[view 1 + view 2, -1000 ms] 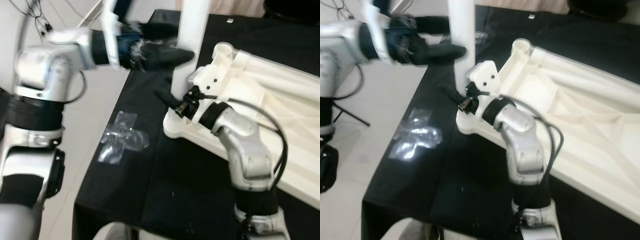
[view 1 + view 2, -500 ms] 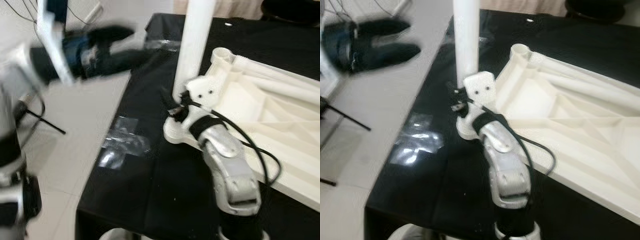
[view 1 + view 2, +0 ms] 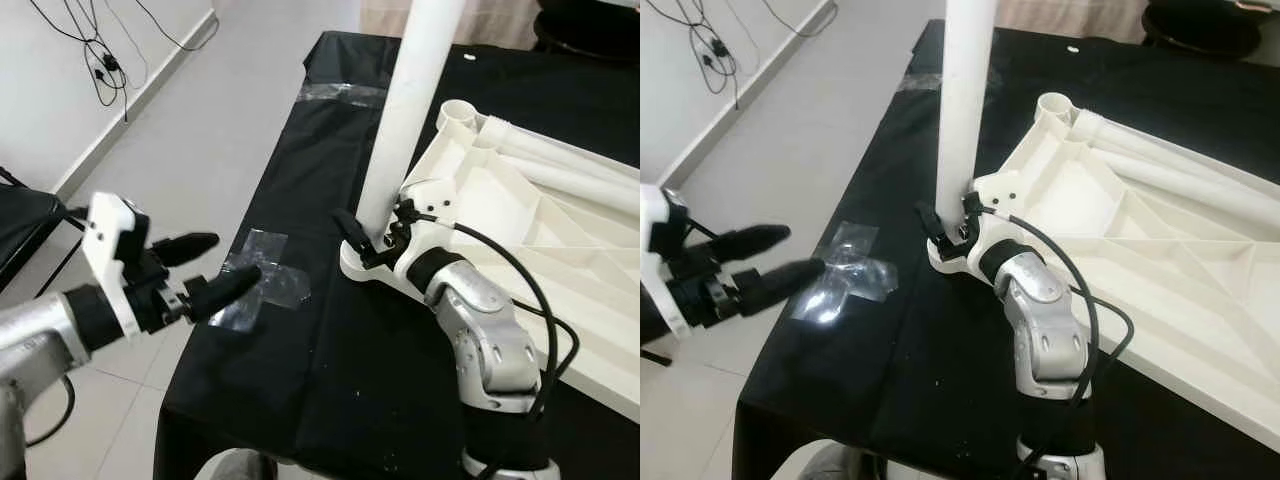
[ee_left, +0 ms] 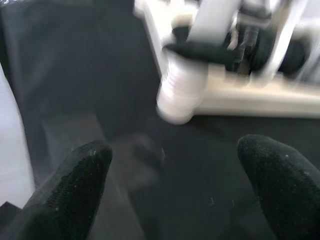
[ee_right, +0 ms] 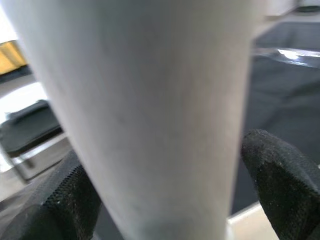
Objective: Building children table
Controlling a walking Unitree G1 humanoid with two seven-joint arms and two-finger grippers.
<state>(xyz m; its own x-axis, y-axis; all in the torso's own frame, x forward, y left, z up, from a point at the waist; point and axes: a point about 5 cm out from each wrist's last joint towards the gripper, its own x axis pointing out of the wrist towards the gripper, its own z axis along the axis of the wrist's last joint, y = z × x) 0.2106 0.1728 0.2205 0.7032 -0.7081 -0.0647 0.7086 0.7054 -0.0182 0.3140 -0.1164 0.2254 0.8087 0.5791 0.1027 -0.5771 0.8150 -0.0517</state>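
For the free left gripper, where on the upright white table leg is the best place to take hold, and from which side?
Probably the bare mid-shaft of the white leg, approached from the robot's left, over the black cloth. The leg is a smooth round tube standing in the tabletop's corner socket; the right gripper already brackets its base, and the left gripper hangs open on that side.

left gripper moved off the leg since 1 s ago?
Yes. The left gripper has pulled away from the white leg, now hanging open off the black table's left edge.

Smooth white plastic table leg (image 3: 410, 110) and tabletop (image 3: 540, 220) lie on matt black cloth (image 3: 300, 370) patched with glossy tape (image 3: 262, 280).
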